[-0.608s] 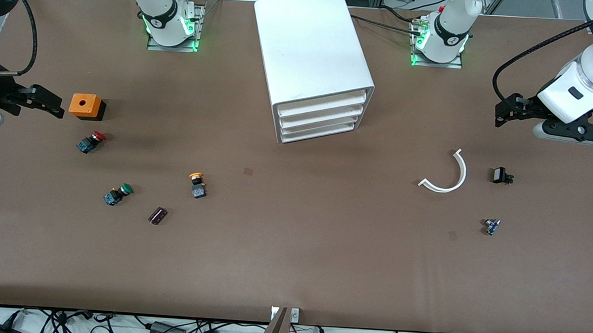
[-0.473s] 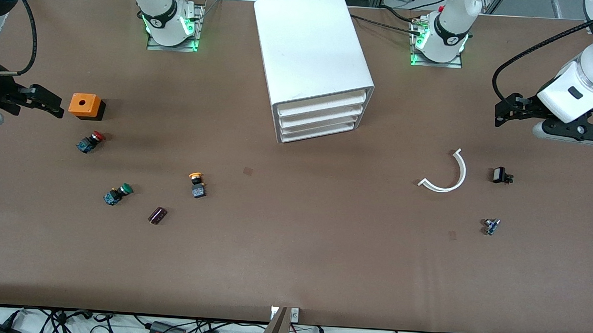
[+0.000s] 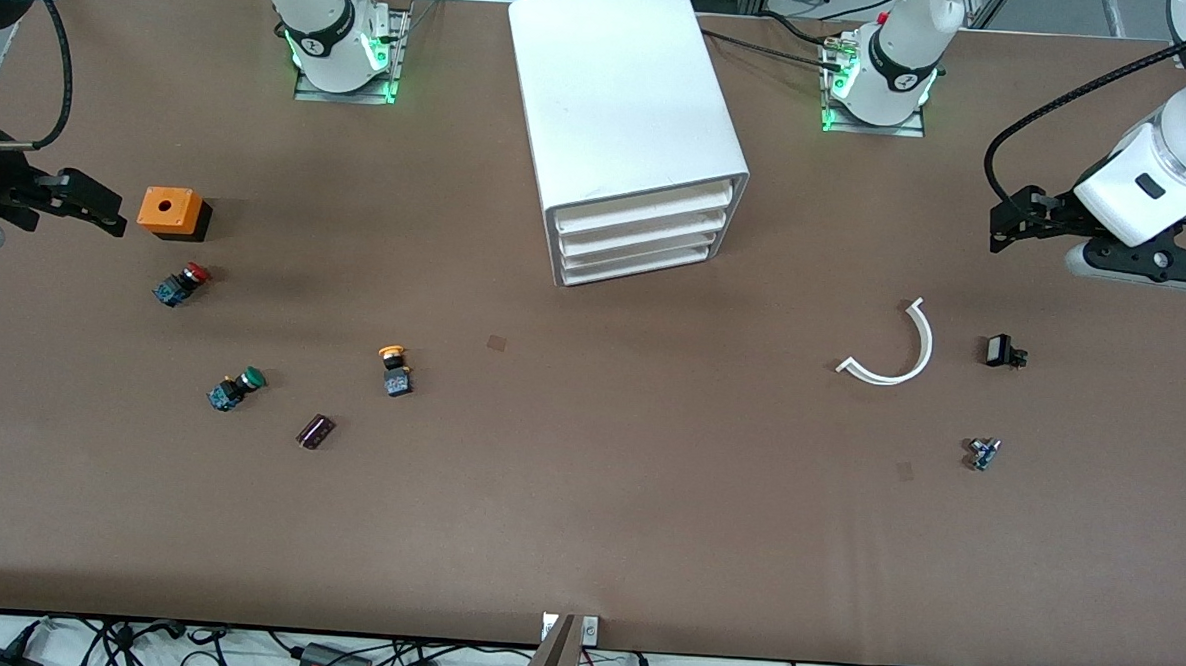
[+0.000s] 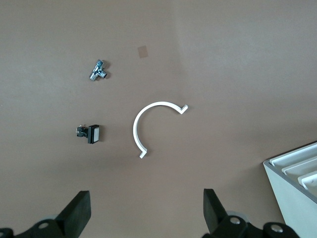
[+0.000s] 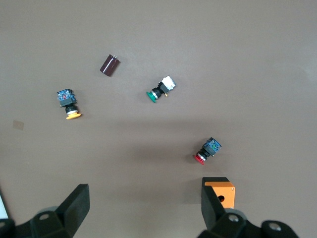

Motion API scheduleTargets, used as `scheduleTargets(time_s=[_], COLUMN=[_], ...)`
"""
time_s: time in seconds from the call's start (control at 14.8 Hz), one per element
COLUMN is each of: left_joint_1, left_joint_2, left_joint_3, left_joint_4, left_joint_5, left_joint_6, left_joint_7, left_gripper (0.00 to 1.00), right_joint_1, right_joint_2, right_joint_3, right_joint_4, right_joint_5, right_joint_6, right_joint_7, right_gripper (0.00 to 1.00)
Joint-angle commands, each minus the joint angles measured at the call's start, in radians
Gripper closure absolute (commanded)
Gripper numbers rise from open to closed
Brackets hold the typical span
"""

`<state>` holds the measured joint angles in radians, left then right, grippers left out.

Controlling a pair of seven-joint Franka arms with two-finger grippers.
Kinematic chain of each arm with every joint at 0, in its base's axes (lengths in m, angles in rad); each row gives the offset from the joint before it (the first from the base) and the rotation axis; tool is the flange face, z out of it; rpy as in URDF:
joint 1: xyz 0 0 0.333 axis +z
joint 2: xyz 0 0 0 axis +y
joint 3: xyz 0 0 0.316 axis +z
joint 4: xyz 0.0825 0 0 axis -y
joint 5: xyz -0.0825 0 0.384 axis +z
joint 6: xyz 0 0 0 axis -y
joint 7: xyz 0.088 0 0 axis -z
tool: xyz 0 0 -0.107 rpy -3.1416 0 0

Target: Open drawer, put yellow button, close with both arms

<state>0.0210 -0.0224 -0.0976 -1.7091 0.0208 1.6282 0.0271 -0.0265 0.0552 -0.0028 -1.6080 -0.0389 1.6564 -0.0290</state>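
Observation:
The white cabinet (image 3: 627,124) stands mid-table between the arms' bases, and its uppermost drawer (image 3: 644,207) is shut flush like the three below it. The yellow button (image 3: 394,369) lies on its side on the brown table, nearer to the front camera than the cabinet, toward the right arm's end; the right wrist view also shows the yellow button (image 5: 68,104). My right gripper (image 3: 113,210) hangs open and empty beside the orange box, its fingers (image 5: 74,206) spread wide. At the left arm's end my left gripper (image 3: 1000,226) is open and empty above bare table, fingers (image 4: 79,210) wide.
Near the right gripper sit an orange box (image 3: 170,211), a red button (image 3: 183,284), a green button (image 3: 236,388) and a dark cylinder (image 3: 315,431). Toward the left arm's end lie a white curved strip (image 3: 893,348), a small black part (image 3: 1003,351) and a small metal part (image 3: 983,452).
The right gripper has stayed where it was. Nothing on the table has moved.

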Motion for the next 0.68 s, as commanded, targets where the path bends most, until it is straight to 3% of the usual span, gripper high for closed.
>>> scheduleTargets(time_s=[0.0,0.27,0.47,0.61], left_joint_1=[0.004,-0.001,-0.021,-0.022], left_joint_2=[-0.018,0.002,0.019,0.053], left_joint_3=[-0.004,-0.004,-0.002,-0.002], left_joint_4=[0.000,0.042,0.060,0.062], left_joint_5=[-0.015,-0.016,-0.083,-0.136], left_joint_6=[-0.022,-0.120,-0.250,-0.318], left_joint_7=[0.014,0.014,0.017,0.020], left_gripper=[0.00,0.00,0.00,0.00], right_joint_1=[-0.009,-0.009,-0.003,0.055], right_joint_2=[-0.023,-0.026,0.011,0.060], right_joint_3=[0.009,0.006,0.013,0.012], right_joint_4=[-0.003,-0.004,-0.007,-0.006], right_joint_5=[0.004,0.019,0.020,0.019], right_joint_6=[-0.009,-0.020,-0.015,-0.003], right_joint_7=[-0.014,-0.014,-0.014,-0.012], right_gripper=[0.00,0.00,0.00,0.00])
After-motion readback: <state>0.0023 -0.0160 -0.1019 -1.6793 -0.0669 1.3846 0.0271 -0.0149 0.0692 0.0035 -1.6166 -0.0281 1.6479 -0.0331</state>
